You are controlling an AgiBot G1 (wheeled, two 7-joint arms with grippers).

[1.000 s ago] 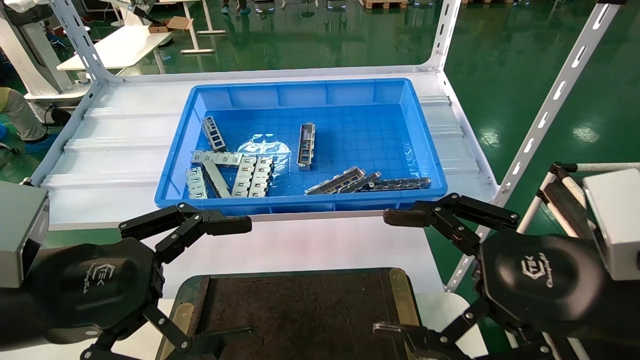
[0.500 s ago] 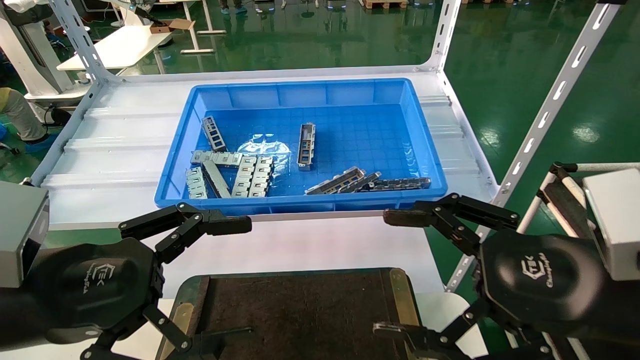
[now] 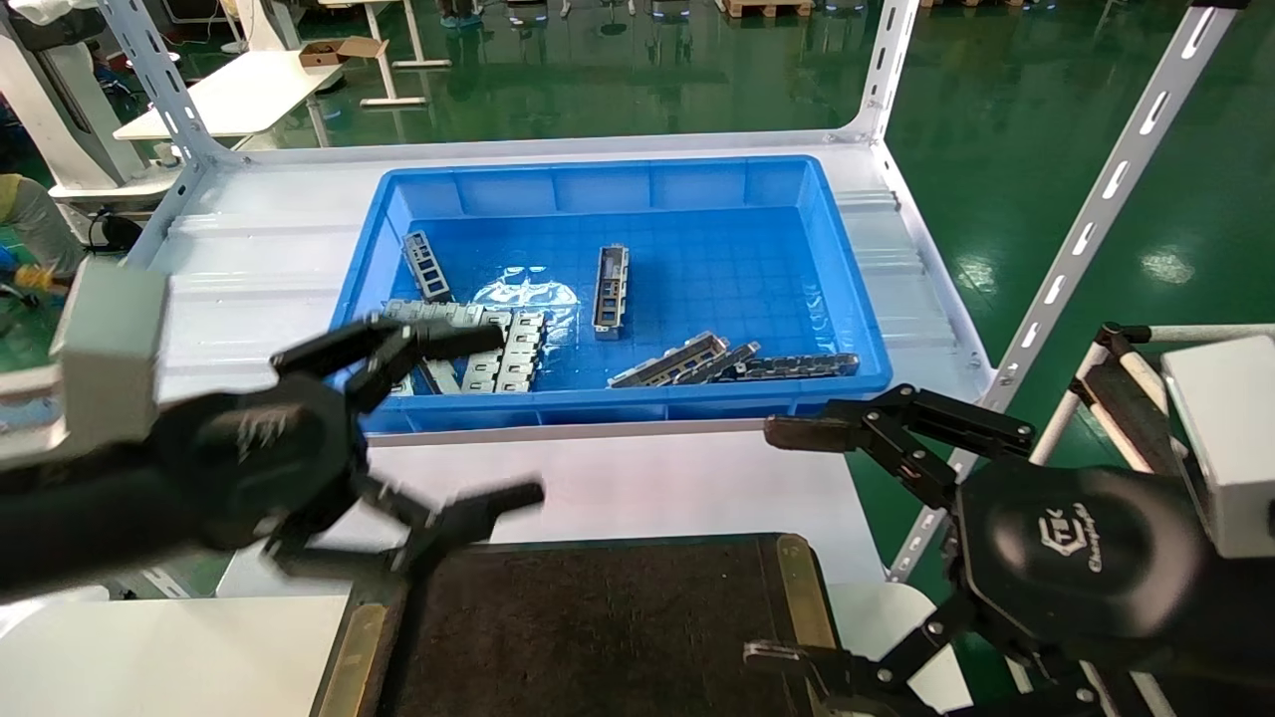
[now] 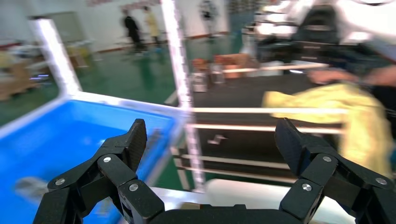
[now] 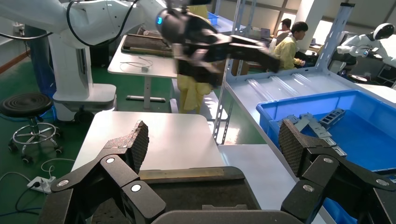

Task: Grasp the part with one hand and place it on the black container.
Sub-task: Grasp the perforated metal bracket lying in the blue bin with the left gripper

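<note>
The left gripper [image 3: 468, 418] is swinging off its rest toward the blue bin [image 3: 857, 329], fingers spread wide and empty, starting the reach for the part [image 3: 610, 289] lying loose inside while the right gripper [image 3: 787, 543] is waiting, open, beside the black tray [image 3: 598, 627]

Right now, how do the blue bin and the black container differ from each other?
The blue bin is deep with tall walls; the black container is flat. The blue bin holds many metal parts; the black container holds no part. The blue bin sits farther from the robot; the black container lies nearest. Both are rectangular.
</note>
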